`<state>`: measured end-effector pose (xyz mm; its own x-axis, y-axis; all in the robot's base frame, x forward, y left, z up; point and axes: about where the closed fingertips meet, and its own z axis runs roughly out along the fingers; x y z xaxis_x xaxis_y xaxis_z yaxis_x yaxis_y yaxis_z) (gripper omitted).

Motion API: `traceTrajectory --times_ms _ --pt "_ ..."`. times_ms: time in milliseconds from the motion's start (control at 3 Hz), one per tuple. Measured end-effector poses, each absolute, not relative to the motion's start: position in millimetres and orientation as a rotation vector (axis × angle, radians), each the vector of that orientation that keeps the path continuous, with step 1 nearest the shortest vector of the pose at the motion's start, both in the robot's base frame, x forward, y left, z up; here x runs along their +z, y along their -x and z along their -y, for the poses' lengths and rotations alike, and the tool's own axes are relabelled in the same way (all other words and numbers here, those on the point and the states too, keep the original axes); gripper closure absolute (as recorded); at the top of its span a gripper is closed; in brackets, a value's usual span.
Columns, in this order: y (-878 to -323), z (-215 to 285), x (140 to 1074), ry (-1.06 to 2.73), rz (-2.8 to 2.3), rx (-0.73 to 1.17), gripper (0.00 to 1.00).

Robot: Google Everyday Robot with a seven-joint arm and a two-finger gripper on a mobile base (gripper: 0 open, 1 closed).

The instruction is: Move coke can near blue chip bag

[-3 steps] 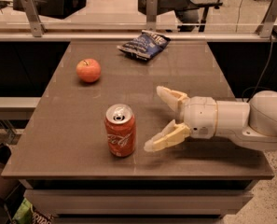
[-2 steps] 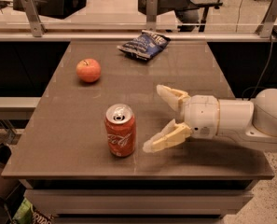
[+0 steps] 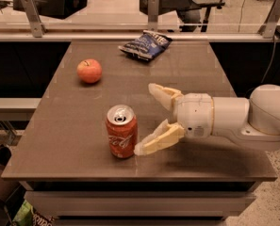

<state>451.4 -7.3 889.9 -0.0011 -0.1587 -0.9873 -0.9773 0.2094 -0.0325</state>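
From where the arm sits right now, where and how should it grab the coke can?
Grip the coke can at mid-height on its side wall, coming in level from camera right, where the gripper sits with fingers open, the nearer tip close to the can's base. It stands upright on the table, so the round wall should give two opposed faces.

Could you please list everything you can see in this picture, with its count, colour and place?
coke can: one, red, upright at the table's front centre.
blue chip bag: one, dark blue, lying at the table's far edge.
apple: one, orange-red, behind and left of the can.
table: one, grey-brown, fills the middle of the view.
gripper: one, cream, open, just right of the can.
arm: one, white, reaching in from the right.
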Motion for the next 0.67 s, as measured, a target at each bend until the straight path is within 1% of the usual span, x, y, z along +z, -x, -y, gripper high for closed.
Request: traceTrajectory --times_ms 667 --pt "-438 -20 896 1.204 -1.386 0.982 0.00"
